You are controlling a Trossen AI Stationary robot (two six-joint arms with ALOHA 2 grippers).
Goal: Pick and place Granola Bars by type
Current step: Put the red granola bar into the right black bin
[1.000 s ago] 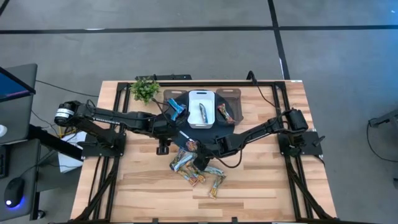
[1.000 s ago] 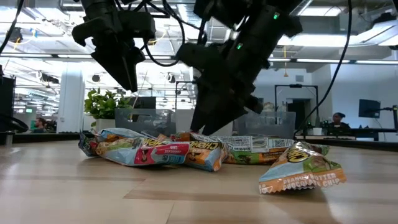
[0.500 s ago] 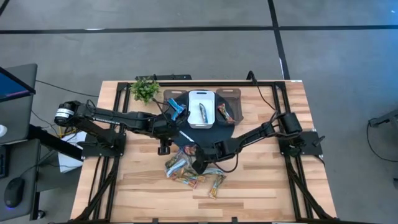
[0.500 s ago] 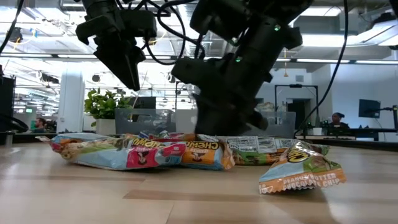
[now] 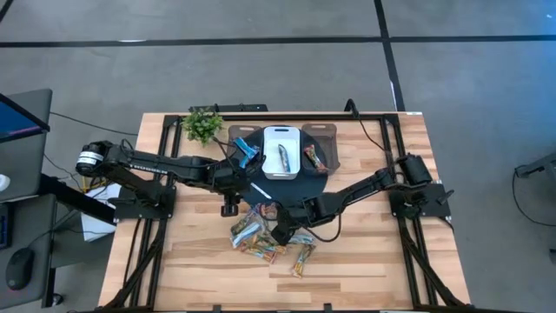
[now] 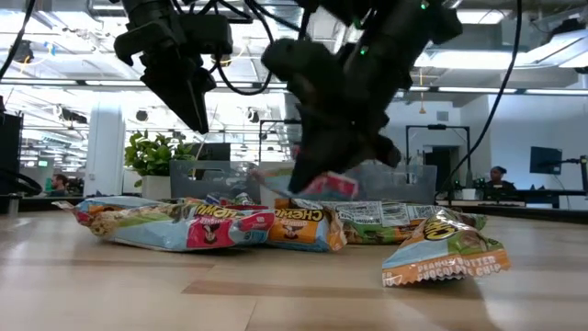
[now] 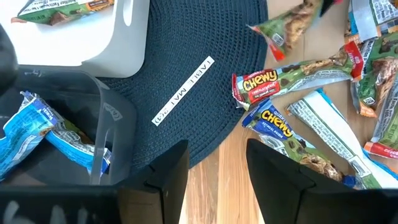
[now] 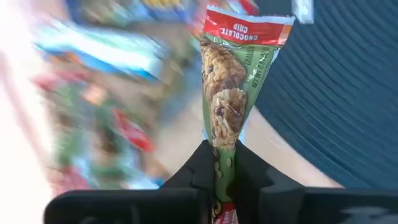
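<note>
The granola bars lie in a loose pile [image 5: 261, 236] on the wood near the table's middle, also seen as the pile [image 6: 230, 225] in the low view. My right gripper [image 5: 280, 226] hangs just above it, shut on one green bar with a red end [image 8: 227, 93]. My left gripper [image 5: 228, 207] is open and holds nothing; it hovers over the near left edge of the dark round mat [image 7: 205, 56], above and left of the pile. Blue bars [image 7: 43, 134] rest in a clear bin. My right gripper pinches the green bar at one end [image 8: 222, 146] between its two fingers [image 8: 249, 168], coming from above. The bar is lifted clear of the pile [image 6: 317, 184]. Its free red end [image 8: 249, 28] sticks out beyond the fingertips.
On the mat stand a white tray [image 5: 281, 149] with one bar, the blue-bar bin [image 5: 246, 153] to its left and a bin [image 5: 317, 158] with brownish bars to its right. A potted plant [image 5: 202, 124] stands far left. A thin white label [image 7: 185, 90] lies on the mat.
My right gripper dipped into the pile and shoved the bars on its left side toward the table's left. It then shut on the green bar and rose, lifting that bar clear of the others. My left gripper stayed where it was.
</note>
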